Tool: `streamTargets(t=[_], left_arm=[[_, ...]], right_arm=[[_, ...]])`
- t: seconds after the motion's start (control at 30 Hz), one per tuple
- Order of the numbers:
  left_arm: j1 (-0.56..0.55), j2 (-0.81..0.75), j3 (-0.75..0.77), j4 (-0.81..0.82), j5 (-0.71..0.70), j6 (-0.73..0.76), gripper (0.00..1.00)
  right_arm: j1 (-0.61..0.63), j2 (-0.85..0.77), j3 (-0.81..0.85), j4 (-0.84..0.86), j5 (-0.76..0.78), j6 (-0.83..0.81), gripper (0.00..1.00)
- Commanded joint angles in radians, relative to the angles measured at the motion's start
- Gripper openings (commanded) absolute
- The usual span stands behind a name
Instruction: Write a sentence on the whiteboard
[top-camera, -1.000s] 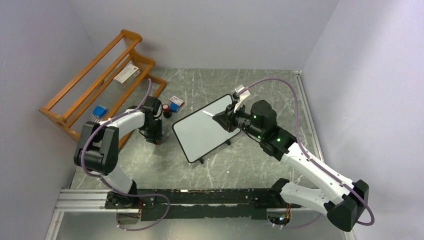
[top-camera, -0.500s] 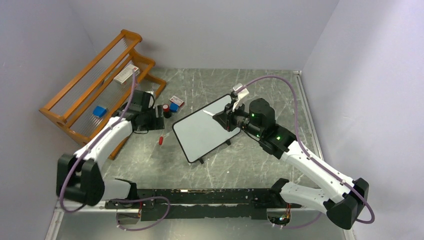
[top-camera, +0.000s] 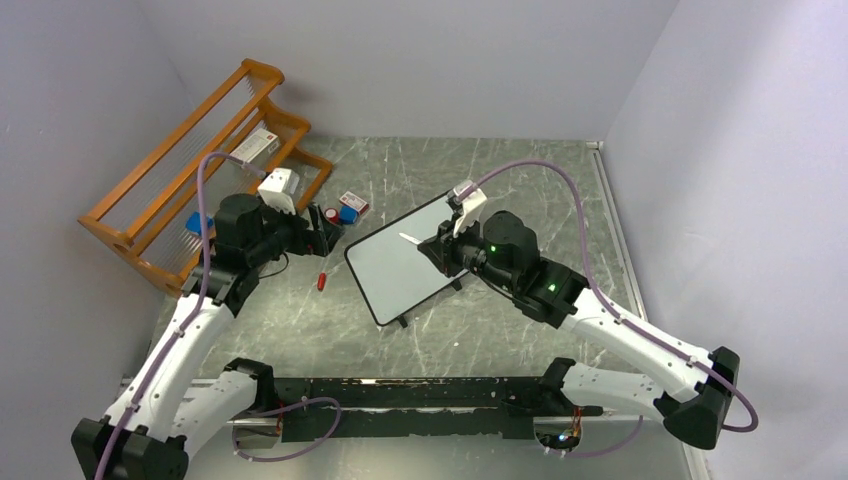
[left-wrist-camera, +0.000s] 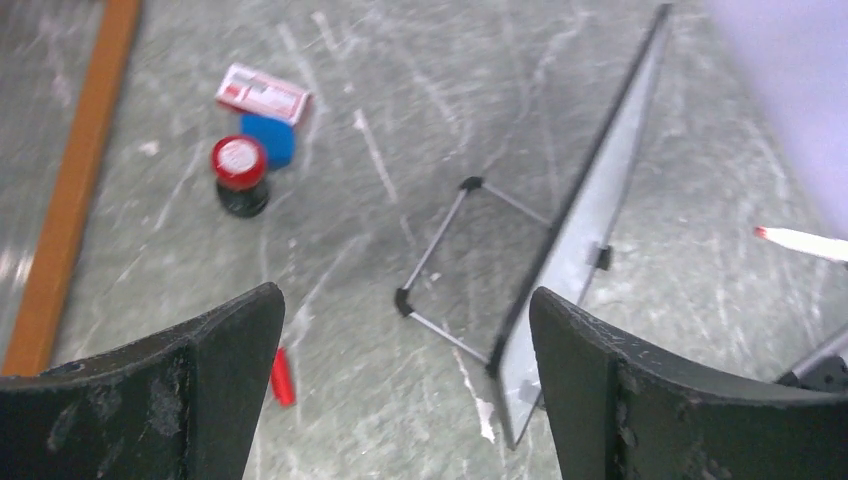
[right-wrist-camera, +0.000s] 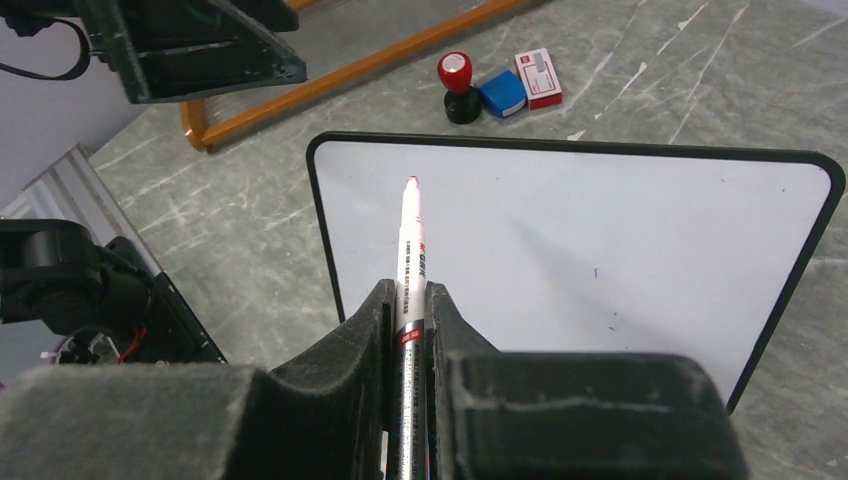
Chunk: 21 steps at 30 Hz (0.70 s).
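Whiteboard (right-wrist-camera: 600, 230) stood blank just ahead of your right claw (right-wrist-camera: 408, 296), which was clamped on a marker (right-wrist-camera: 410, 225) aimed at it. Your left claw (left-wrist-camera: 405, 300) gaped wide, holding nothing, a red cap (left-wrist-camera: 283, 377) on the desk (left-wrist-camera: 450, 100) below it.

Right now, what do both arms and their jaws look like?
The left arm and right arm have white links and black joints, and each carries a looping purple cable. Green lights glow on the right one. The jaws are black, scuffed and wedge-shaped.
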Motion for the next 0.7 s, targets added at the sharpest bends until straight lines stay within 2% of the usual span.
streamTargets(t=[0.0,0.3,0.67], left_arm=[[0.007,-0.045,-0.033,0.161,0.229,0.028,0.95],[0.007,0.041,-0.098,0.236,0.452,-0.028,0.86],[0.038,0.137,-0.101,0.227,0.547,-0.028,0.75]], right_arm=[[0.036,-0.020,0.009,0.002,0.069,0.027,0.00],[0.118,-0.005,0.024,-0.023,0.168,0.003,0.00],[0.161,0.003,-0.014,0.017,0.165,0.017,0.00]])
